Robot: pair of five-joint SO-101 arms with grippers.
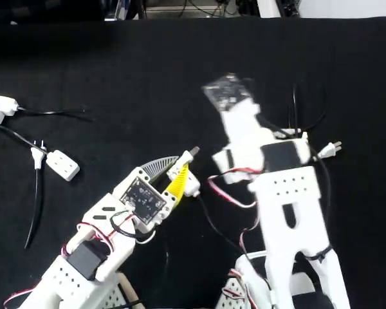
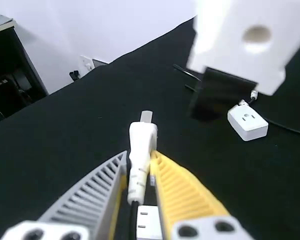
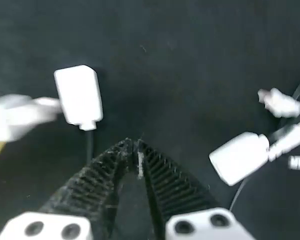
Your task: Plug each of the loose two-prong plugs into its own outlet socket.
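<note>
My left gripper [image 2: 140,167], with one grey and one yellow finger, is shut on a white two-prong plug [image 2: 141,145] whose prongs point away from it; in the high view that plug [image 1: 188,168] hangs near the table's middle. Past it lies a white outlet socket [image 2: 247,123], partly behind the right arm [image 1: 270,161]. My right gripper [image 3: 138,146] is shut with its black fingers pointing down at the cloth, close to a white socket block [image 3: 79,95] on a black cable. Another white block [image 3: 238,158] and loose plugs [image 3: 280,102] lie farther off.
At the left of the black table lie a white outlet socket [image 1: 63,165], a loose plug [image 1: 37,154] on a black cable and a white adapter [image 1: 0,107]. Another loose plug [image 1: 329,150] lies to the right of the right arm. Black cables trail around both arms.
</note>
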